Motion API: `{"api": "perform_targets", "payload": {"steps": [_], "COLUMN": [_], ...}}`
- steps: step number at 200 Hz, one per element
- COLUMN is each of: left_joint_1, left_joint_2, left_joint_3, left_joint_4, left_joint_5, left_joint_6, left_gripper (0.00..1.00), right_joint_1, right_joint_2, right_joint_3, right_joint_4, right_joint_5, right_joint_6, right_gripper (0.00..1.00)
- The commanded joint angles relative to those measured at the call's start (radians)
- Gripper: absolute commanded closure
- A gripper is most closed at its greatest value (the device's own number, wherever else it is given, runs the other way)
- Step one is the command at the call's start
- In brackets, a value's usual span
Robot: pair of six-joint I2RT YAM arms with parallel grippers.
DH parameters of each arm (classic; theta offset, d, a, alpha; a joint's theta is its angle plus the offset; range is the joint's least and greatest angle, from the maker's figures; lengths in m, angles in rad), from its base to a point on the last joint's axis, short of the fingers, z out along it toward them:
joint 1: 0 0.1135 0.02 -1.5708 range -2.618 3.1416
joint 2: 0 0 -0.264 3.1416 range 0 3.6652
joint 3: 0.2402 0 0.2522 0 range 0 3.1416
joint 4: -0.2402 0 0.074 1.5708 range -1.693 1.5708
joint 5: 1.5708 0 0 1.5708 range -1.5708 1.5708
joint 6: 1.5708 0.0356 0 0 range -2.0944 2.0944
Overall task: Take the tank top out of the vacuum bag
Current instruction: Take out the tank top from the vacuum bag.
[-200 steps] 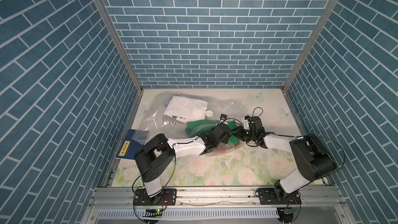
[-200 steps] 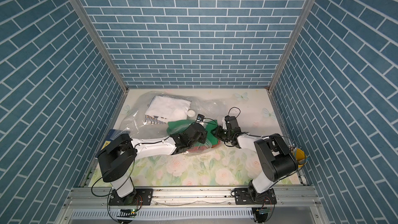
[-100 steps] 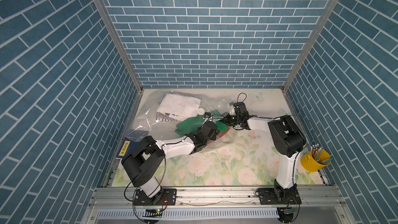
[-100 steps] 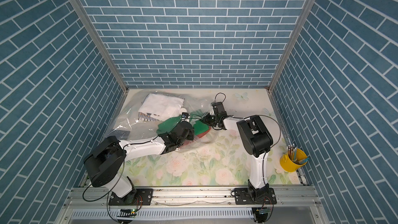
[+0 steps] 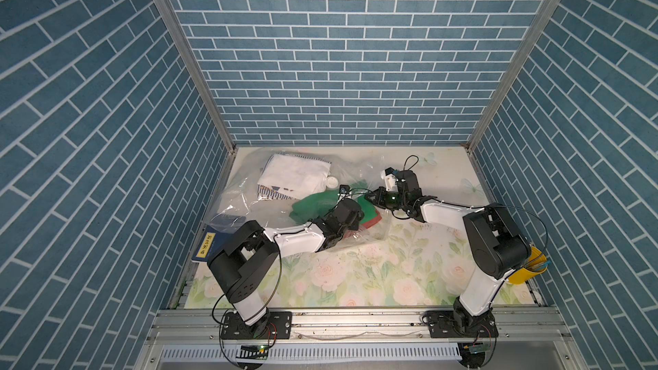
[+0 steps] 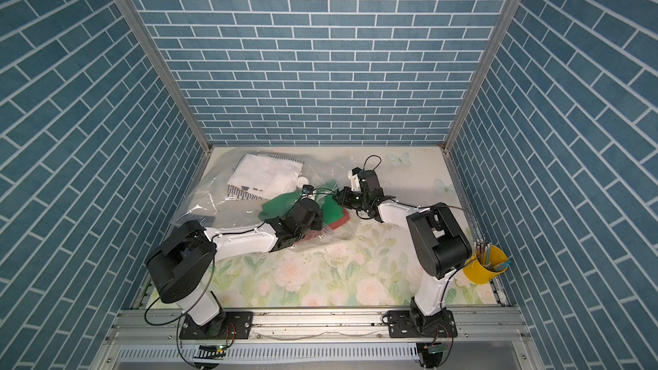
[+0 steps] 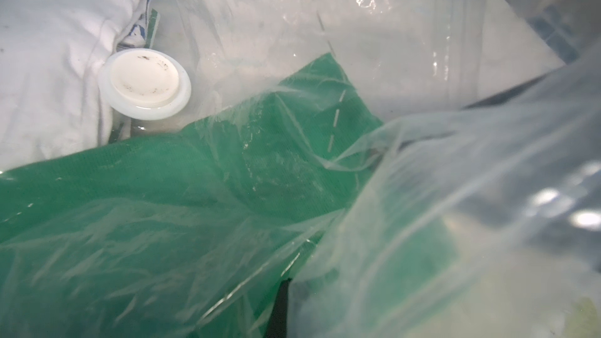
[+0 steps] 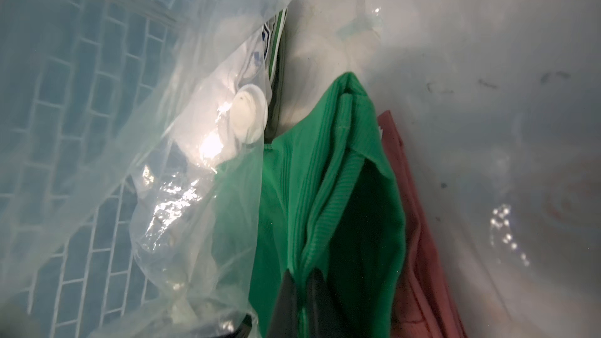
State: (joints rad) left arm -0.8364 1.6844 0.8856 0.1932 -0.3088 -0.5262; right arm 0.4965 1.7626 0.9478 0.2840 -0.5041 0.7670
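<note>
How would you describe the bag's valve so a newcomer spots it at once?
Find the clear vacuum bag on the floral table. Between the folded white garment and the green tank top sits the valve: the only small round white disc.

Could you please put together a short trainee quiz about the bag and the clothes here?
1. True or false: the right gripper has its fingers shut on the green tank top.
2. Which lies right next to the vacuum bag's white valve? A) white folded garment B) yellow cup C) blue booklet
3. What colour is the other garment beside the tank top?
Key: 1 true; 2 A; 3 red.
</note>
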Motion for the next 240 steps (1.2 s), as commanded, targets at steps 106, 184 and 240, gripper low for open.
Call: {"api": "perform_targets", "payload": {"steps": [106, 184, 240], "left_joint_1": [0.008, 0.008, 0.008], "left_joint_2": [-0.005, 0.000, -0.020], "left_joint_3": [0.000, 0.006, -0.016], "left_joint_4": [-0.026, -0.023, -0.024], "left_joint_5": [-0.014, 0.008, 0.013], "left_joint_6": [-0.022, -0.024, -0.020], "left_gripper": [0.98, 0.98, 0.98], "right_joint_1": [-0.011, -0.056, -0.069], "right_joint_2": [-0.326, -0.261, -0.250], "right_joint_3": [-0.202, -0.244, -0.326], "right_joint_4": [-0.100, 0.011, 0.115], "right_joint_5": [0.258, 0.111, 0.048], "right_joint_6": [0.036, 0.063, 0.161], "right_gripper": [1.00, 0.28, 0.32]}}
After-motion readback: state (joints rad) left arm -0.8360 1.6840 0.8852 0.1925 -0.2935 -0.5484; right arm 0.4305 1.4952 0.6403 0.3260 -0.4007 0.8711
